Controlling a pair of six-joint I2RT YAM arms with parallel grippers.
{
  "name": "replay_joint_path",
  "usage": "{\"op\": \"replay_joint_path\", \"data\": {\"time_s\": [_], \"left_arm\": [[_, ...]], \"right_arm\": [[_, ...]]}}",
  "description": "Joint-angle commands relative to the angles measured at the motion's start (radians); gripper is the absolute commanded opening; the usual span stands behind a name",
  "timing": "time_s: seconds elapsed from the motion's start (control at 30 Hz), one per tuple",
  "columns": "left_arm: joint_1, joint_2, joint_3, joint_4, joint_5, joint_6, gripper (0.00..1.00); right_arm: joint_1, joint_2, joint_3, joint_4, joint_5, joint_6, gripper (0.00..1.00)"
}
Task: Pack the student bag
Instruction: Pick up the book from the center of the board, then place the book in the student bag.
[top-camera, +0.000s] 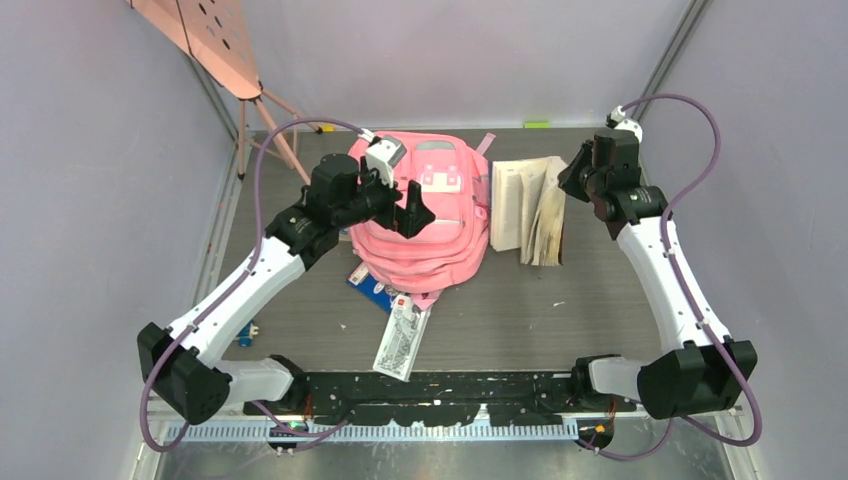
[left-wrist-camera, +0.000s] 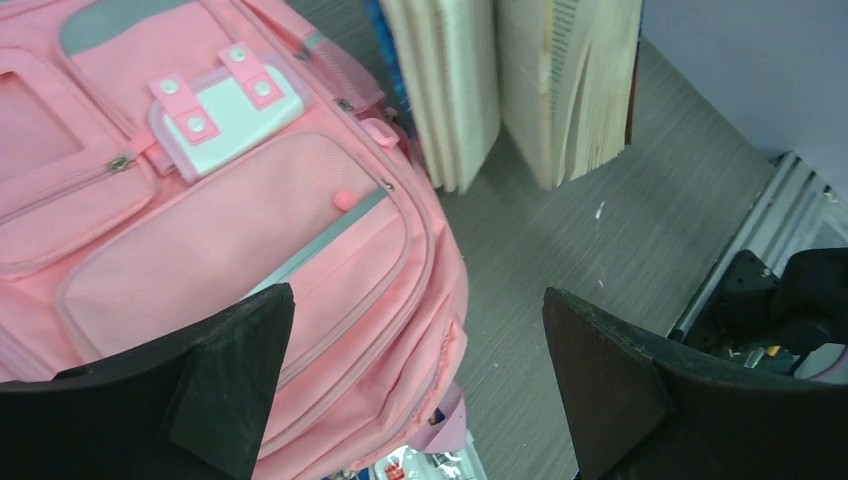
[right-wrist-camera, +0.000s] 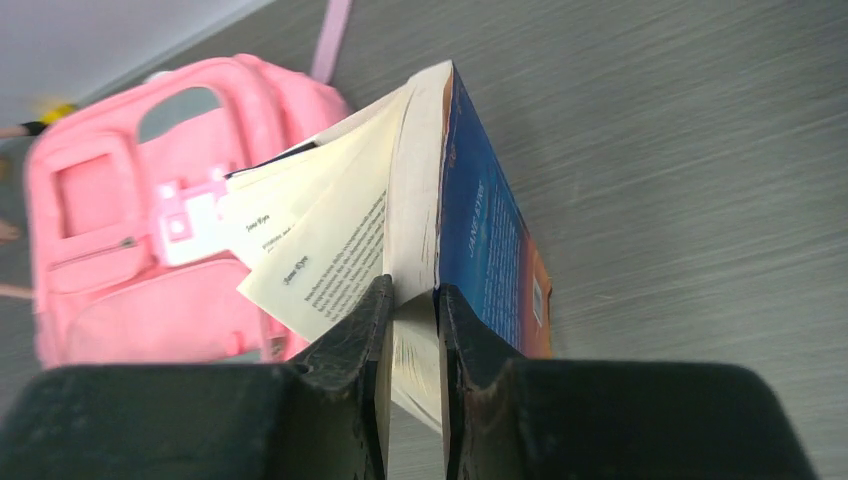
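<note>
**L gripper (top-camera: 413, 214) wide open over pink backpack (top-camera: 445, 250); R gripper (right-wrist-camera: 415, 320) clamped on paperback (right-wrist-camera: 470, 220)**

Backpack lies flat on the grey table (top-camera: 600, 300), centre toward far side, front pockets up, white patch w/ snaps facing up. Straps stick out at the far end.

L gripper: jaws spread about as far as they go, nothing between them. In the top view it sits above the bag's left-centre front. In the L wrist view one finger (left-wrist-camera: 230, 370) overlaps the lower pocket and the other (left-wrist-camera: 610, 380) sits out over bare table, so the bag's near-right corner falls in the gap. Can't tell if either finger touches fabric.

R gripper: jaws nearly closed, pinching the paperback's page block at its edge. Book is splayed open just right of the bag, loose pages fanning toward it. Can't tell whether the blue cover is inside the pinch or only beside the finger. Bag sits well beyond these fingers, left of the book.

Hard to see:
- L arm (top-camera: 330, 200) covers the bag's far-left part.
- A blue flat item (top-camera: 362, 278) and a long white printed item (top-camera: 400, 340) poke out from under the bag's near edge. Rest hidden, print too small to read.
- Bag–book contact unclear.
</note>
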Motion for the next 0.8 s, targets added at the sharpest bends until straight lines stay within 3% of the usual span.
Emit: {"op": "replay_joint_path", "data": {"time_s": [0.0,0.37,0.53,0.67,0.77], "left_arm": [[0.004,0.007,-0.043,0.179,0.138,-0.088,0.99],[0.005,0.084,-0.110,0.326,0.226,-0.225,1.00],[0.006,0.016,-0.138,0.326,0.133,-0.242,1.00],[0.010,-0.153,-0.213,0.338,-0.055,-0.253,1.00],[0.028,-0.222,-0.208,0.183,-0.153,-0.272,1.00]], "right_arm": [[0.023,-0.084,0.072,0.246,-0.109,0.106,0.00],[0.264,-0.039,0.210,0.345,-0.063,0.085,0.01],[0.398,0.006,0.266,0.360,-0.050,0.052,0.00],[0.454,0.081,0.312,0.360,-0.063,0.039,0.00],[0.500,0.180,0.346,0.348,-0.067,0.030,0.00]]}}
